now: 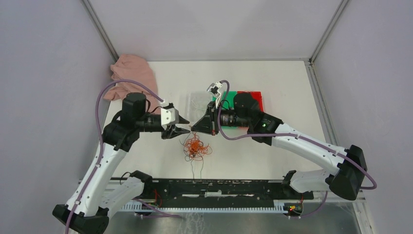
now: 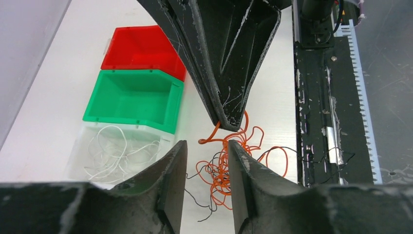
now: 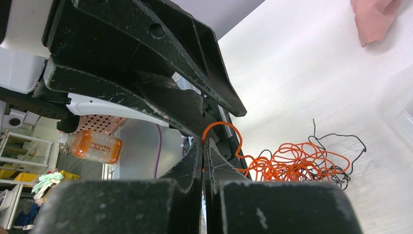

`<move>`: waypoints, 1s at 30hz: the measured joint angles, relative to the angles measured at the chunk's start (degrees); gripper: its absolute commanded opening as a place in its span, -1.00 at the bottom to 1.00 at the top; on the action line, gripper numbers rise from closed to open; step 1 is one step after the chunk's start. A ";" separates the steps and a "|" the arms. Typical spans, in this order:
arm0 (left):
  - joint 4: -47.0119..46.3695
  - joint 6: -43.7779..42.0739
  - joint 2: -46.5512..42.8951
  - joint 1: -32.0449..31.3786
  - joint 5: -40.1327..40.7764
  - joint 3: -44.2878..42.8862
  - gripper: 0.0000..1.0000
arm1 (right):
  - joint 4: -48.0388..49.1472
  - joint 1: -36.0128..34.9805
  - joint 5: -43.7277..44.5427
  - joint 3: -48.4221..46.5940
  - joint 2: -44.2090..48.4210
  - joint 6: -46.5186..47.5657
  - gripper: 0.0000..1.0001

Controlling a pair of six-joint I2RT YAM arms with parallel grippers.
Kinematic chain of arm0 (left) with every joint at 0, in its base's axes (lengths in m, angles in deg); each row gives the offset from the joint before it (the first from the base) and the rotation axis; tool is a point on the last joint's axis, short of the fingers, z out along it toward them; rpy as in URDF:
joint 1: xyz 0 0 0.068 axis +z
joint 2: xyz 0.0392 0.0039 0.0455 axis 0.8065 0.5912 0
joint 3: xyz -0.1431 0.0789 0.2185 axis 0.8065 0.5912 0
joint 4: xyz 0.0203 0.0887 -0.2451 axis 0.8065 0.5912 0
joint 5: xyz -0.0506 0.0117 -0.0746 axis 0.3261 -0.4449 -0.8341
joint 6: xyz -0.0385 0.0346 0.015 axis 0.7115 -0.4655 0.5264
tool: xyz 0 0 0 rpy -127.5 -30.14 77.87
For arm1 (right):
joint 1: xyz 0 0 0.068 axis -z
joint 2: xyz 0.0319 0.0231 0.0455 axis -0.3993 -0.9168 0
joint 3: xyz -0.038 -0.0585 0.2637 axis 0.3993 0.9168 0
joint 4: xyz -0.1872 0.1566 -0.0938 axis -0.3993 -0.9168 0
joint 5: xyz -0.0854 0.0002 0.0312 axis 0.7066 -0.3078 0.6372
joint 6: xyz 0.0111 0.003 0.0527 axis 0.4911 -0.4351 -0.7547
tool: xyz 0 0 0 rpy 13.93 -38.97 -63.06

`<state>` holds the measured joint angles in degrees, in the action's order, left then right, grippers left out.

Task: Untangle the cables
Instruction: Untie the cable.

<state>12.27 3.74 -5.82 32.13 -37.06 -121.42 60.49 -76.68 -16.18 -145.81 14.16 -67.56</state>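
Observation:
The cables [image 1: 196, 147] are a small wad of thin orange and black wire hanging above the white table [image 1: 277, 83] between the two arms. My right gripper [image 1: 194, 128] is shut on an orange strand, which loops out of its tips [image 3: 203, 140] and trails down to the orange wad [image 3: 297, 163]. The left gripper [image 1: 184, 125] faces it tip to tip, just above the wad [image 2: 233, 163]. Its jaws [image 2: 207, 146] stand apart and I see nothing between them. The right gripper's tip [image 2: 228, 124] shows close in front of the left fingers.
A clear bin [image 2: 97, 163] holding whitish wires, a green bin [image 2: 131, 100] and a red bin [image 2: 141, 46] stand in a row behind the wad. A pink cloth [image 1: 131, 73] lies at the back left. The black base rail [image 1: 219, 187] runs along the near edge.

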 measured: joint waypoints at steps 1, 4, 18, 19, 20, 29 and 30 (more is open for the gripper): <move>-0.20 0.35 -0.09 0.00 -0.24 0.02 -0.09 | 0.00 0.00 -0.04 -0.04 0.00 0.00 -1.00; -1.46 1.44 -0.04 -0.02 -1.22 0.42 -0.09 | 0.04 0.00 -0.26 -0.28 0.00 -0.02 -1.00; -11.28 7.85 -0.09 -0.11 -0.85 5.05 -0.63 | 0.94 0.11 -1.51 -1.51 -1.77 -1.49 -0.97; -11.78 8.11 -0.13 -0.15 -0.79 5.16 -0.71 | 0.98 0.11 -1.51 -1.51 -1.77 -1.55 -0.93; -12.07 8.28 -0.24 -0.22 -0.55 5.33 -0.79 | 0.98 0.11 -1.51 -1.51 -1.77 -1.64 -0.88; -17.20 9.62 -2.95 -0.37 4.96 8.72 -0.94 | 1.22 0.04 -2.25 -1.40 -1.66 -3.52 -0.06; -17.81 9.73 -3.17 -0.37 5.49 8.81 -0.94 | 1.27 0.04 -2.16 -1.22 -1.42 -3.50 -0.04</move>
<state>-5.55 13.46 -8.99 31.76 -31.57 -112.61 61.76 -76.64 -18.34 -147.03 12.74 -71.06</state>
